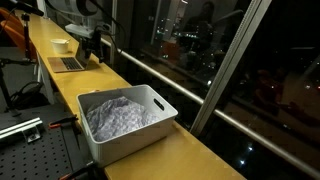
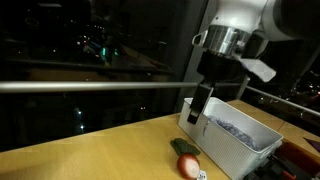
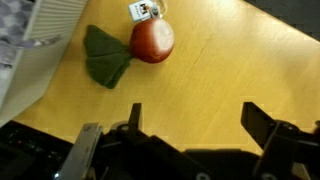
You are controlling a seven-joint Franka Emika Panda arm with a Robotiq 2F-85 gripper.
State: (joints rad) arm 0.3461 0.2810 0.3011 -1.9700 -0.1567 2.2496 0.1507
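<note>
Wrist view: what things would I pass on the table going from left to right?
white bin → green piece → red round thing

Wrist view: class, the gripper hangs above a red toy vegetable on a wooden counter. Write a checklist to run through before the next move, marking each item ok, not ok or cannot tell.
1. Gripper open: ok, the jaws stand wide apart.
2. Gripper empty: ok, nothing sits between the fingers.
3. Red toy vegetable resting free on the counter: ok.
4. Vegetable lined up between the fingers: not ok, it lies ahead of them, near the top edge of the wrist view.
5. Green leaves apart from the white bin: ok, close but not touching.
6. Tag free of snags: cannot tell.
</note>
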